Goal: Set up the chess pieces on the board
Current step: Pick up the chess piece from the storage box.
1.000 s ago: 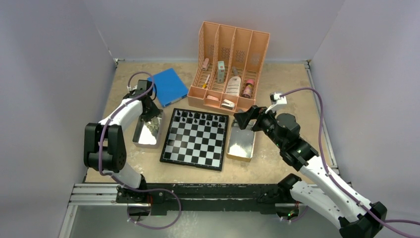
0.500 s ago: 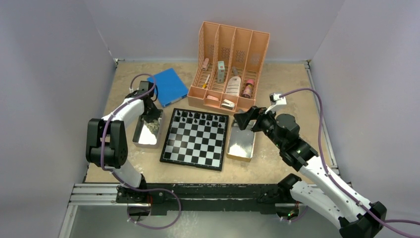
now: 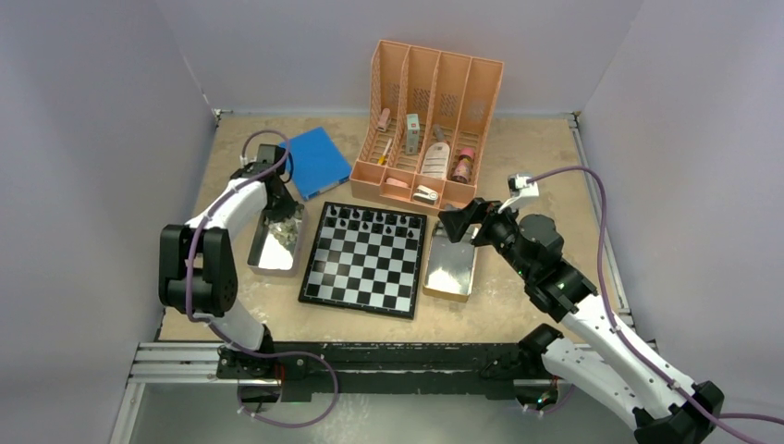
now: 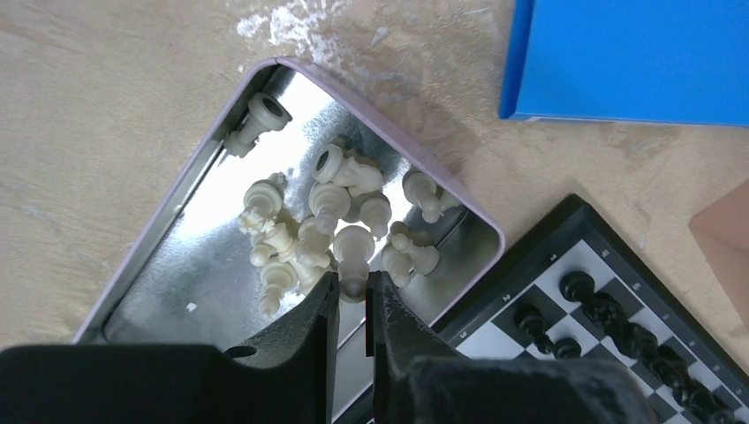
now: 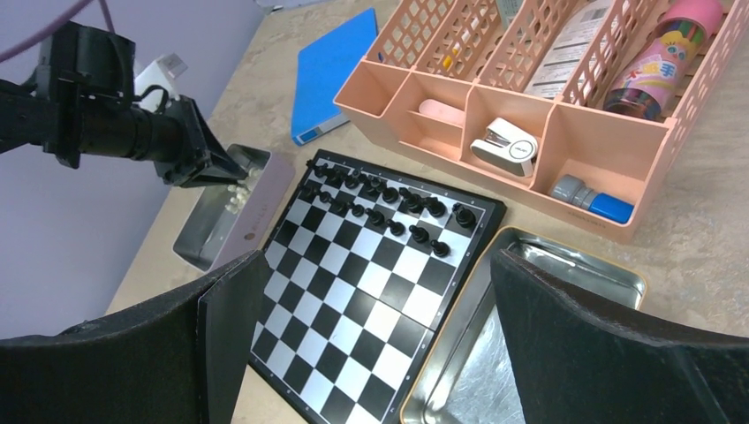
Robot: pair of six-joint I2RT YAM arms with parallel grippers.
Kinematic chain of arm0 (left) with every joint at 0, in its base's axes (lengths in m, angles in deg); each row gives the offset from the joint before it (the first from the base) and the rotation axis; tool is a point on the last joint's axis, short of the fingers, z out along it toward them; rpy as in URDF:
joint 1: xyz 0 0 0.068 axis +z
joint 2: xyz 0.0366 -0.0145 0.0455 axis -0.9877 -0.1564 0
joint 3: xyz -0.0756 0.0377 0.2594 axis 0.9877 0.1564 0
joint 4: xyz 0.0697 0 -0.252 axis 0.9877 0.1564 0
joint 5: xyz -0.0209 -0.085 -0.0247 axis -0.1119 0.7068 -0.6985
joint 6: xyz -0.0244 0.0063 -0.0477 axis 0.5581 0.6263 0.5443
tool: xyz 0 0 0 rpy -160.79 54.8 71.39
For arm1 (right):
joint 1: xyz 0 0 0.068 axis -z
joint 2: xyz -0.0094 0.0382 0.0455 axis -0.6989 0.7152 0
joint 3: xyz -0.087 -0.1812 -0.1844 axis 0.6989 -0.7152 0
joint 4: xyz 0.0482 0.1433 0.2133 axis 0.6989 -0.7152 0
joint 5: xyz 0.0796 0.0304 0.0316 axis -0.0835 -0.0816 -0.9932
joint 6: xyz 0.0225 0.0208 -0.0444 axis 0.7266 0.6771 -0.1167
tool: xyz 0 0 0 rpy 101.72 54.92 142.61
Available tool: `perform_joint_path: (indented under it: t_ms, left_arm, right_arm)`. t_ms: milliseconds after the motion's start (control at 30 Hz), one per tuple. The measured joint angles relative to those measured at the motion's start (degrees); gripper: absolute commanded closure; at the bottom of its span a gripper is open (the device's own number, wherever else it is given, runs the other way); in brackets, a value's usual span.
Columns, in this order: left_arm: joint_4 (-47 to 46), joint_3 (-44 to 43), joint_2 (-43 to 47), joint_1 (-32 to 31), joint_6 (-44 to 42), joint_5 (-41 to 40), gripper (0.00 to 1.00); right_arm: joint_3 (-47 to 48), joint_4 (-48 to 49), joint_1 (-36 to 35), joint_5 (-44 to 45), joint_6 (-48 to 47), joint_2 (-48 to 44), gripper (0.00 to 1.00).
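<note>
My left claw (image 4: 351, 287) is drawn in to a narrow slit, and a pale pawn (image 4: 353, 249) has its end caught between the two tips. Both fingers (image 4: 322, 305) look to be touching it, so I read this as a grip on that one piece. The pawn lies at the edge of a heap of pale pieces (image 4: 296, 238), lying in a jumble on the shiny floor of the left tray (image 4: 168, 291), mostly toward its far end. One more pale piece (image 4: 256, 119) lies apart in the tray's far left corner.

That tray sits just beside the left side of the board (image 3: 365, 264). The black pieces (image 3: 374, 220) stand along the board's far rows, and I see no pale piece on its squares. Beyond the left tray, a blue book (image 3: 316, 162) lies flat on the table (image 3: 527, 157).

My right claw (image 5: 380, 265) is spread wide with nothing between its fingers. It hangs over the far end of the right tray (image 3: 450, 273), which lies just beside the board's right side. I see no pieces in it. The peach organizer (image 3: 430, 102) stands behind the board, at the far middle.
</note>
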Motion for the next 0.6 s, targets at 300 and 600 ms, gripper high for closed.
perform_joint_path:
  t_ms: [300,600]
  left_arm:
    - [3.8,-6.6,7.1,0.0,-5.7,2.7,1.00]
    - [6.4,-6.6,17.3,-1.7,-13.9,12.3,1.00]
  right_arm:
    - [0.0,-1.6,0.0,0.0,0.4,-0.2,0.01]
    - [0.4,-2.8,0.0,1.5,0.5,-0.8,0.02]
